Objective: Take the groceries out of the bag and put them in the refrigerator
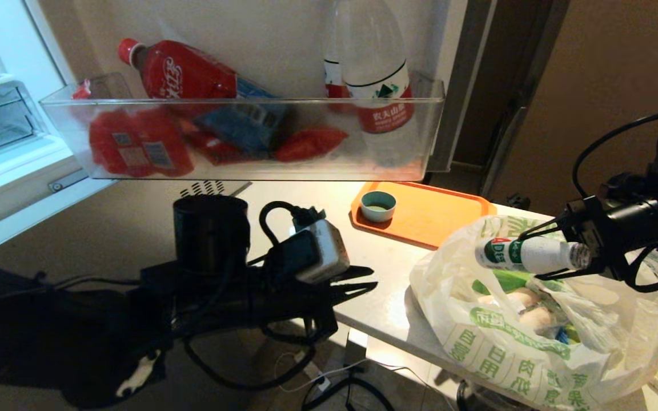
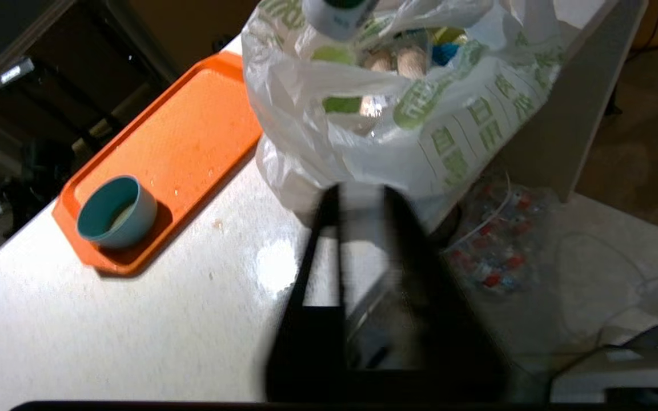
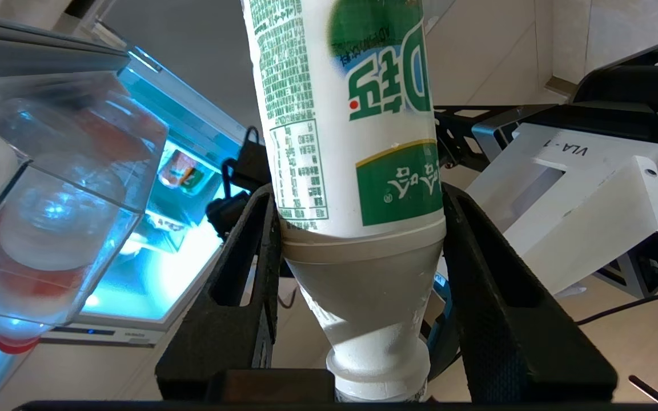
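Observation:
My right gripper (image 1: 529, 257) is shut on the neck end of a white bottle (image 1: 500, 254) with a green label, which it holds level above the bag (image 1: 506, 348). The right wrist view shows the bottle (image 3: 352, 114) between both fingers (image 3: 249, 274). The crinkly white bag with green characters gapes open on the table, with beige lumps (image 1: 520, 299) and a green pack (image 1: 506, 282) inside. My left gripper (image 1: 372, 278) hovers left of the bag over the table edge, pointing at it, fingers slightly parted and empty (image 2: 362, 194). The refrigerator (image 1: 9, 154) stands open at the far left.
The open door's clear shelf bin (image 1: 237, 171) hangs ahead, holding red bottles (image 1: 186, 71) and a clear water bottle (image 1: 383, 97). An orange tray (image 1: 437, 217) with a teal cup (image 1: 378, 206) lies on the white table (image 1: 374, 308) behind the bag. Cables trail on the floor below.

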Controlling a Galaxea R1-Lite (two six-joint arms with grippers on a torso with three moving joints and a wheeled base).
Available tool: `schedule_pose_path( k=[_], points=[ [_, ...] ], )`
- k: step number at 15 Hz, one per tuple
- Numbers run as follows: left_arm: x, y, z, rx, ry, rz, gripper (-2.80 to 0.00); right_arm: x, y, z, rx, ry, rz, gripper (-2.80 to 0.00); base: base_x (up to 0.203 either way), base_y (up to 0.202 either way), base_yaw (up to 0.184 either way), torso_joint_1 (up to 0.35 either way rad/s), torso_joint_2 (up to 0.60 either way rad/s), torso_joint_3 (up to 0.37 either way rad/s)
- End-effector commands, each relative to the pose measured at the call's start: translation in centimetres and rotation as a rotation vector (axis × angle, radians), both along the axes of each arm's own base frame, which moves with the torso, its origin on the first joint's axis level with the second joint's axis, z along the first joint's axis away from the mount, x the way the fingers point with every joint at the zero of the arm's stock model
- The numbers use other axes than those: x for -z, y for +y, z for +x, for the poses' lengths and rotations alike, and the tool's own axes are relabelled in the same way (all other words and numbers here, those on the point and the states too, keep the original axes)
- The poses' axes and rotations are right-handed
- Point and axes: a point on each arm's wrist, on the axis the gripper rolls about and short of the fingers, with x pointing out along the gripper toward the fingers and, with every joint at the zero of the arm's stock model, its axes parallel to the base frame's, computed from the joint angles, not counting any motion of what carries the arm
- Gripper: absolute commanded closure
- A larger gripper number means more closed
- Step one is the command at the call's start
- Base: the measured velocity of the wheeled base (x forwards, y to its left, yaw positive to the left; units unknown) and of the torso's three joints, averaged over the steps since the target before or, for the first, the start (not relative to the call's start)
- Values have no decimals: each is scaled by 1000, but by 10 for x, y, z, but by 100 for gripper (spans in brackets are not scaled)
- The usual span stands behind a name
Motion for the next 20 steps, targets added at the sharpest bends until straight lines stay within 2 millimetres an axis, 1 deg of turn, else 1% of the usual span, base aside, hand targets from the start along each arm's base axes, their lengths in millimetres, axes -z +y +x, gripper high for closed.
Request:
schedule_pose_path(
  k=[1,3,6,9,12,14,16,20],
  points=[
    [12,-20,10,32,3,13,-280,1,0,0,1,12,9,0,0,0,0,0,0,0],
    [16,-34,13,56,-29,13,-280,0,1,-1,0,9,16,0,0,0,0,0,0,0],
    [24,-48,13,85,-30,20,-280,0,2,0,5,4,55,0,0,0,0,0,0,0],
    [22,-65,23,78,-76,-15,-280,3,1,2,6,16,58,0,0,0,0,0,0,0],
    [22,-85,26,101,-95,-33,-280,5,4,3,0,22,67,0,0,0,0,0,0,0],
    [25,-90,26,107,-101,-29,-280,4,10,3,-14,18,84,0,0,0,0,0,0,0],
    [27,-98,21,115,-100,-26,-280,3,19,4,-40,19,89,0,0,0,0,0,0,0],
    [26,-109,25,127,-145,-33,-280,2,34,4,-82,23,105,0,0,0,0,0,0,0]
  ],
)
